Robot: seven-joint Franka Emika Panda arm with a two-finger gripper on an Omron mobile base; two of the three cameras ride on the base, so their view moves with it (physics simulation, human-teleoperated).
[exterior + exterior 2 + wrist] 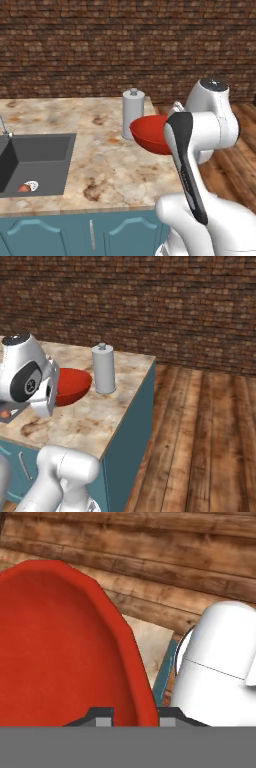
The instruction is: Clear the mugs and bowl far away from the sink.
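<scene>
Here the end effector (134, 716) is clamped on the rim of the red bowl (60, 657): in the hand view one dark fingertip (102, 716) sits inside the bowl wall and the other outside it, with the red rim running between them. The bowl is tilted in that view, its glossy inside facing the camera, and the wooden floor (175, 557) lies behind it.

In the left base view the bowl (150, 132) hangs above the marbled table (115, 165), lifted clear of the surface, just right of the tall grey-white cylinder (133, 114) with a knob top. Whether bowl and cylinder touch cannot be told; they overlap slightly in this view. The arm's white and dark links cover the right part of the bowl.

In the right base view the bowl (72, 385) sits to the left of the cylinder (103, 369), near it, partly behind the robot's wrist. The cylinder stands upright near the table's (95, 421) far right corner.

The sink (35, 162) is at the left edge of the left base view, well apart from the bowl. Low in the basin lies a small object (27, 187), part white and part red-brown; too small to identify with certainty. A sliver of the steel faucet (4, 126) shows at the left border.

Teal cabinet fronts (75, 232) run below the table. A brick wall (100, 45) stands behind.
</scene>
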